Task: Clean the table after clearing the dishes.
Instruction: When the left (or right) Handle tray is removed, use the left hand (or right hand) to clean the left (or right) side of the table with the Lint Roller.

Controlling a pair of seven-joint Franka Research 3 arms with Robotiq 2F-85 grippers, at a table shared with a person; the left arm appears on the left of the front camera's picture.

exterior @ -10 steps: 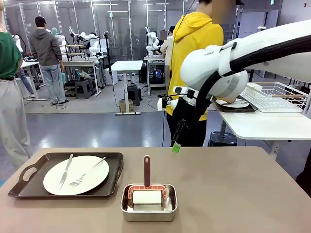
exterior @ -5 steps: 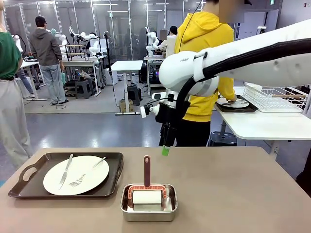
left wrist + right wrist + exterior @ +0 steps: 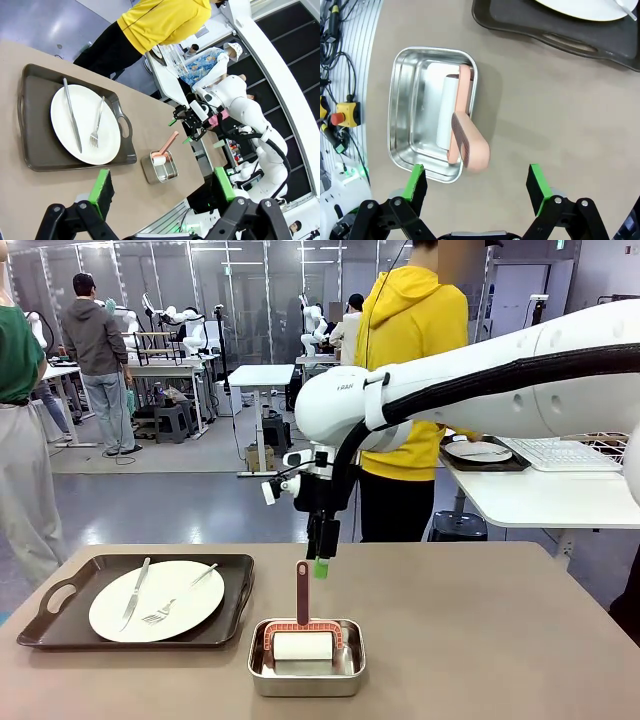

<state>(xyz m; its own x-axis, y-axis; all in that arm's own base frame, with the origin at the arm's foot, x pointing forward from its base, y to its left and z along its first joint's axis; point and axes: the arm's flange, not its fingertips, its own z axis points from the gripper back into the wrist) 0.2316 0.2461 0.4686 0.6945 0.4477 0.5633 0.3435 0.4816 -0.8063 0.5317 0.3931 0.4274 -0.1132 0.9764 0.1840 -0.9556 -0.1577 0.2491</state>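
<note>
1. On the near left of the wide taupe-brown table [image 3: 480, 620], one dark brown rectangular tray [image 3: 235, 585] carries a round white plate [image 3: 165, 608] with a silver knife [image 3: 136, 592] and fork [image 3: 180, 595]. This set is not yet cleared.
2. Far right, on the smaller white side table [image 3: 540, 502], a second dark tray [image 3: 500, 465] with another white dish [image 3: 478, 451] sits beside a white wire rack [image 3: 560, 453]. That set looks already taken off, and a person in a yellow hooded top [image 3: 410, 330] stands next to it.
3. Near the middle, a small square steel pan [image 3: 305, 685] holds a white cleaning roller [image 3: 303, 645] with its pinkish-red handle [image 3: 302, 590] standing upright.
4. Fingers down, the right gripper [image 3: 320, 565] hangs just beside that handle's top, jaws spread wide and holding nothing. In its wrist view the handle lines up with the gap between the green pads [image 3: 417, 182], apart from both.
5. Looking over the table from the left, the left gripper [image 3: 162, 187] has its jaws apart and is empty.
6. Judged progress: about half the clearing is done. The near-left tray has to go, and cleaning has not begun.
</note>
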